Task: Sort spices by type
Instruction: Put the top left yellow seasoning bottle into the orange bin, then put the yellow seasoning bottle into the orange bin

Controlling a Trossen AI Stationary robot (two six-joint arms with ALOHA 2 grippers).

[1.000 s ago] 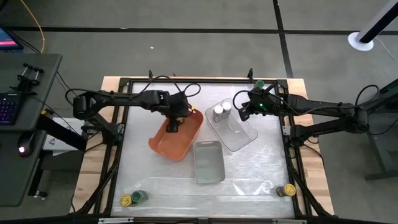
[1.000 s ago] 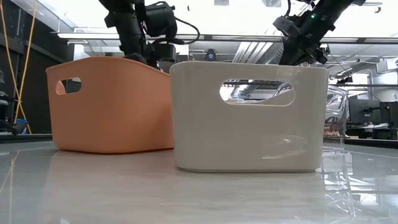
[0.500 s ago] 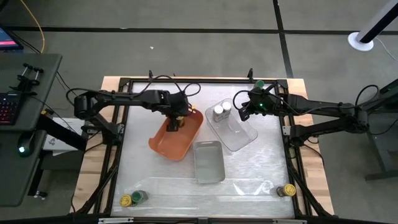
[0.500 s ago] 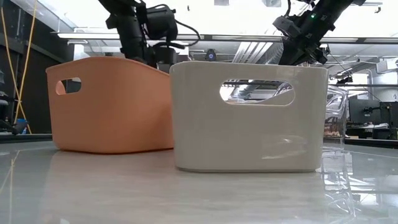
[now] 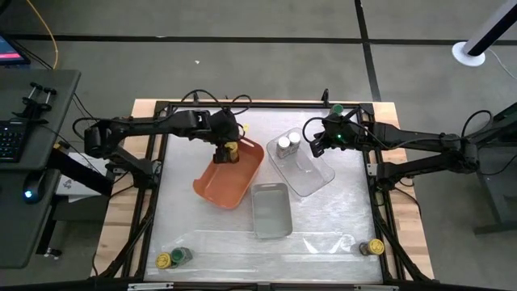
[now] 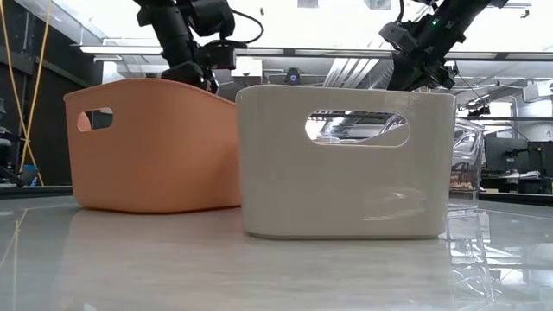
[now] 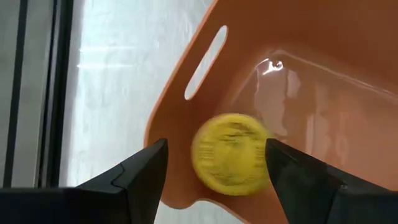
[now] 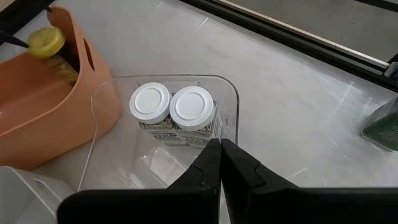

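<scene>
A yellow-lidded spice jar (image 5: 231, 151) sits inside the orange tray (image 5: 218, 187), at the tray's far end by the wall. My left gripper (image 7: 216, 143) hangs open just above it; its fingers stand on either side of the blurred yellow lid (image 7: 231, 158), clear of it. My right gripper (image 8: 219, 146) is shut and hovers over the clear tray (image 5: 311, 182). That tray holds two white-lidded jars (image 8: 150, 102) (image 8: 192, 107) standing side by side at its far end.
A grey tray (image 5: 271, 210) stands in front of the orange one. A green-lidded jar (image 5: 336, 109) stands at the far right. A yellow-lidded jar (image 5: 164, 259) and a green-lidded jar (image 5: 179, 255) stand near the front left corner, another jar (image 5: 371, 247) at the front right.
My left gripper has risen a little and still hangs over the orange tray. The yellow-lidded jar, which the gripper covered before, has stayed in the tray and now shows from above.
</scene>
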